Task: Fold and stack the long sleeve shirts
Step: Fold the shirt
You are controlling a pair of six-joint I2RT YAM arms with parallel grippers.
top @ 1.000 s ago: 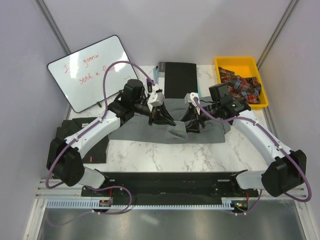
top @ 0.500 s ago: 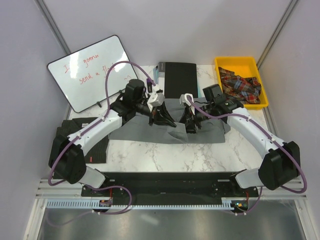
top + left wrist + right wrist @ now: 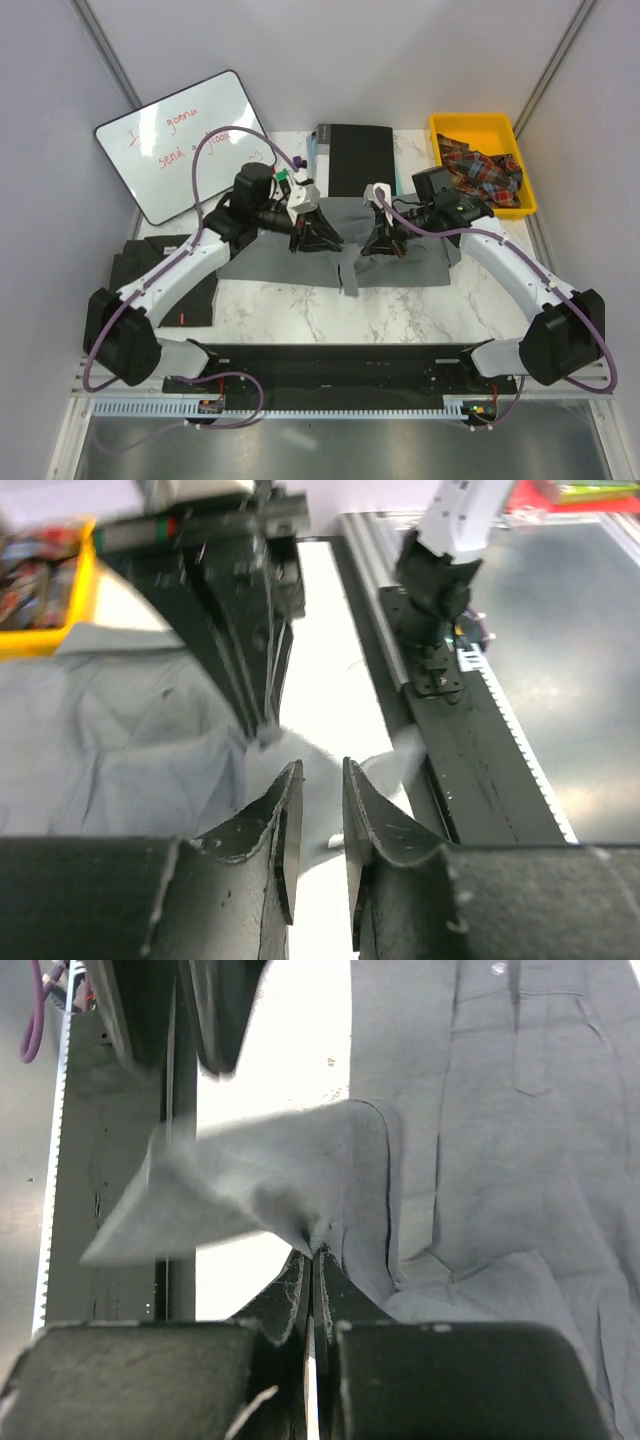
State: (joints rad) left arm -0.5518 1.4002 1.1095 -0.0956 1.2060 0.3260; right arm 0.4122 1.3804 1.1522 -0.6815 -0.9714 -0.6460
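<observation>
The plain mid-grey long sleeve shirt (image 3: 425, 262) lies spread across the middle of the table, button placket up (image 3: 480, 1110). My right gripper (image 3: 385, 244) (image 3: 318, 1250) is shut on a pinched fold of it near its middle, and a flap of cloth (image 3: 349, 280) hangs out toward the front. My left gripper (image 3: 318, 240) (image 3: 320, 772) hovers just left of that fold, its jaws slightly apart with nothing between them, so it is open. The dark charcoal shirt (image 3: 198, 297) lies at the table's left edge, partly under my left arm.
A flat black book (image 3: 360, 160) lies just behind the grey shirt. A yellow bin (image 3: 505, 128) holding plaid cloth sits at the back right. A whiteboard (image 3: 185, 140) leans at the back left. The black base rail (image 3: 340, 360) runs along the near edge.
My right gripper has shut on the grey shirt's fold. My left gripper has let go of the cloth, opened a little and drawn back to the left. The loose flap now points forward.
</observation>
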